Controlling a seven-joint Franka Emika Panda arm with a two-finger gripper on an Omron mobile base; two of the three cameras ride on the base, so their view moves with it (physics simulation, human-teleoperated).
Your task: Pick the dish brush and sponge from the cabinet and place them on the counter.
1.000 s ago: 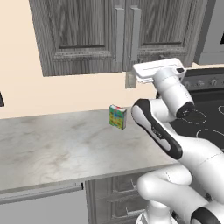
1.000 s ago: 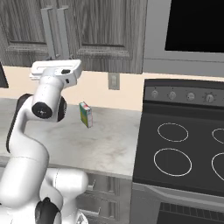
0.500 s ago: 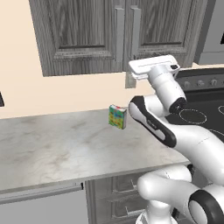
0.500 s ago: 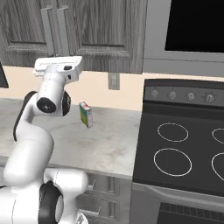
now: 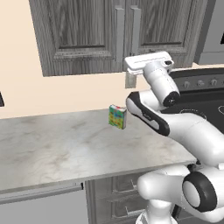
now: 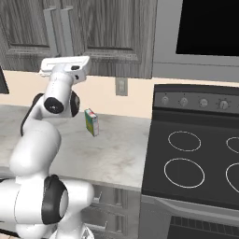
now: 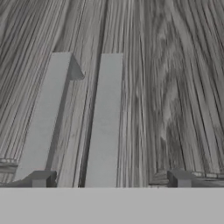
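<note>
- Standing wide apart with nothing between them, the two dark fingertips (image 7: 41, 178) just peek up at the bottom of the hand view, so the gripper (image 7: 111, 181) is released.
- Both tips face the cabinet (image 5: 118, 30) doors from close by; whether they touch the wood is hard to tell.
- Two long grey bar handles (image 7: 105, 118) run up between the tips, their lower ends cut off.
- Both doors are closed, hiding whatever is inside.
- In the base views the hand (image 5: 148, 62) sits level with the cabinet's lower edge.
- A multicoloured box (image 5: 117, 117) stands on the counter (image 5: 52, 148) below.
- The stovetop (image 6: 196, 158) is cut off at the right.
</note>
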